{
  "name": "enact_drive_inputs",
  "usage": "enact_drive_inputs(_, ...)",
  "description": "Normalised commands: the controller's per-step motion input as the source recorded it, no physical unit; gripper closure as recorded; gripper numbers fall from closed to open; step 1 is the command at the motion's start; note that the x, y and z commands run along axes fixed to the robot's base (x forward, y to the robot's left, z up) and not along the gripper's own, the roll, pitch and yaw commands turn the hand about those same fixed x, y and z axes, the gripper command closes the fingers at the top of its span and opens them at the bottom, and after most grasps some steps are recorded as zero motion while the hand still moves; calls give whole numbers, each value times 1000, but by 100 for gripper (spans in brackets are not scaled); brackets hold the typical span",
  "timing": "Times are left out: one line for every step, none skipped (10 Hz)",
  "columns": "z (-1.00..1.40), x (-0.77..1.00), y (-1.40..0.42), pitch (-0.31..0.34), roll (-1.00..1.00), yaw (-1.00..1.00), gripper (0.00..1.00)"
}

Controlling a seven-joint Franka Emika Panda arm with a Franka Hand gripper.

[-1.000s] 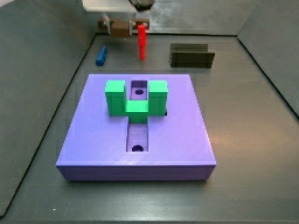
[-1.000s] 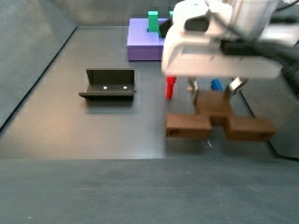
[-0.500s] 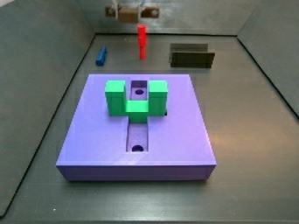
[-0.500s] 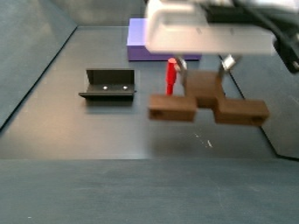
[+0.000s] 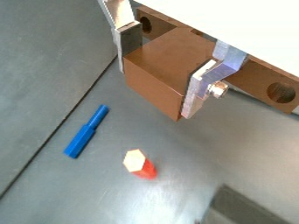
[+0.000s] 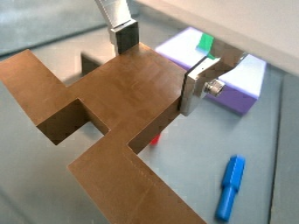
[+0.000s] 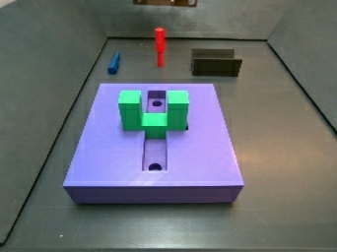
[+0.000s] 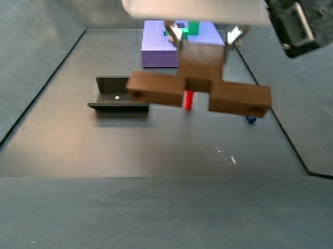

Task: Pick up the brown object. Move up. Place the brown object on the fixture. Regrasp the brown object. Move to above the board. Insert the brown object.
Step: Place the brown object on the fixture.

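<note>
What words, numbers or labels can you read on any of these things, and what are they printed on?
None: no view shows any readable text, number, brand or sign.
The brown object, clamped in the gripper and held off the floor: plain.
The purple board, green block, red peg and blue peg: plain colours, only holes and a slot.
The fixture: dark, unmarked, only two small holes.

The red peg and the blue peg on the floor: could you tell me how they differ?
The red peg stands upright; the blue peg lies flat. Red looks taller and thicker, blue slimmer. Both rest untouched on the grey floor, while the tool holds the brown object raised above them.
</note>
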Motion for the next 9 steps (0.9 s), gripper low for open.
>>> enact_drive_inputs(234,920,0,0,-889,-177,100)
enact_drive_inputs(106,900,0,0,-863,-71,100)
enact_drive_inputs(40,911,0,0,-831,-46,100)
enact_drive_inputs(0,923,0,0,-789,-3,100)
enact_drive_inputs(0,980,0,0,-669,0,100)
enact_drive_inputs(0,1000,0,51,-523,0,100)
enact_drive_inputs(109,960,-6,243,-386,49,100)
enact_drive_inputs(114,774,-86,326,-457,180,100)
enact_drive_inputs(97,817,-106,343,-483,137,100)
